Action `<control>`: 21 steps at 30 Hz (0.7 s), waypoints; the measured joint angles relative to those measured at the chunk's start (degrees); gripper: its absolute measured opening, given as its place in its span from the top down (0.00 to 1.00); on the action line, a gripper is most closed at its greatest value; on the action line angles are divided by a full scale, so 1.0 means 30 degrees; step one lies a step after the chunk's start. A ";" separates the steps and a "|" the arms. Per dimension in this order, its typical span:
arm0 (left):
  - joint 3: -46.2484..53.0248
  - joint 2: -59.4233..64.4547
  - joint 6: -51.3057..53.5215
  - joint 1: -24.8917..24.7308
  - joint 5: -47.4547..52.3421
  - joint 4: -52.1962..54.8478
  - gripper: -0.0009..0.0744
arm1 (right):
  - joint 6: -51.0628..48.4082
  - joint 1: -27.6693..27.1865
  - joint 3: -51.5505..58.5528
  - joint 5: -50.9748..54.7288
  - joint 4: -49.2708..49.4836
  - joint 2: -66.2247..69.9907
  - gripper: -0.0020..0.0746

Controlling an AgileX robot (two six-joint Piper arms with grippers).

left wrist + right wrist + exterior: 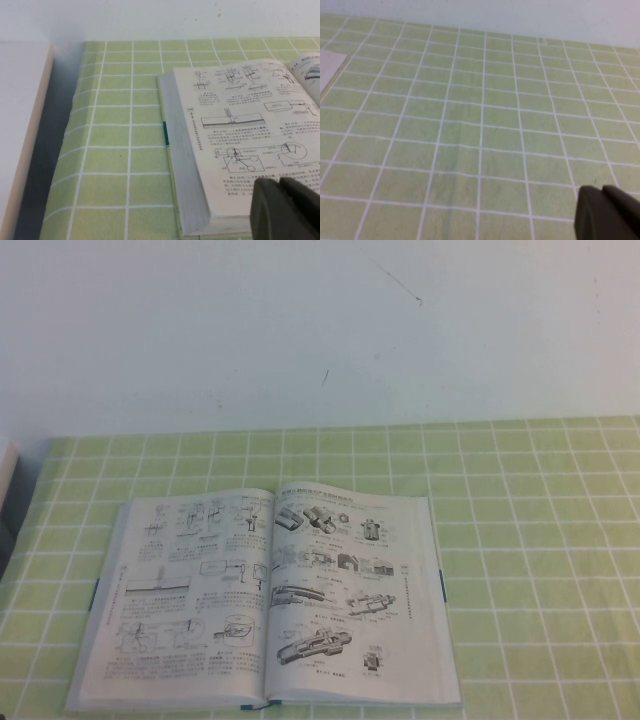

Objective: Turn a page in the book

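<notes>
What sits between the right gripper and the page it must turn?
Nothing visible. Right gripper, shut, hangs over bare green cloth; the page lies flat on the open book. Left gripper sits beside the book's left half.

The book [268, 600] lies open and flat on the tablecloth [540, 540], toward the robot's left. The left gripper [285, 210] hangs just beside the book's near left corner. The right gripper [607, 215], fingers together, hangs over bare cloth, well apart to the book's right.

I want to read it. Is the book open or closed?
Open. The book lies flat on the tablecloth, with two pages of drawings showing, none lifted.
</notes>
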 joint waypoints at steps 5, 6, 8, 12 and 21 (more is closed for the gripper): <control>0.0000 0.0000 0.0000 0.0000 0.0000 0.0000 0.99 | -0.0043 -0.0015 0.0000 0.0000 -0.0375 0.0000 0.98; 0.0000 0.0000 0.0000 0.0000 0.0000 0.0000 0.99 | -0.0043 -0.0015 0.0000 0.0000 -0.0406 0.0000 0.98; 0.0000 0.0000 0.0000 0.0000 0.0000 0.0000 0.99 | -0.0043 -0.0046 0.0000 0.0000 -0.0454 0.0000 0.98; 0.0000 0.0000 0.0000 0.0000 0.0000 0.0000 0.99 | -0.0043 -0.0046 0.0000 0.0000 -0.0454 0.0000 0.98; 0.0000 0.0000 0.0000 0.0000 0.0013 0.0000 0.99 | -0.0043 -0.0150 0.0000 0.0000 -0.0497 0.0000 0.98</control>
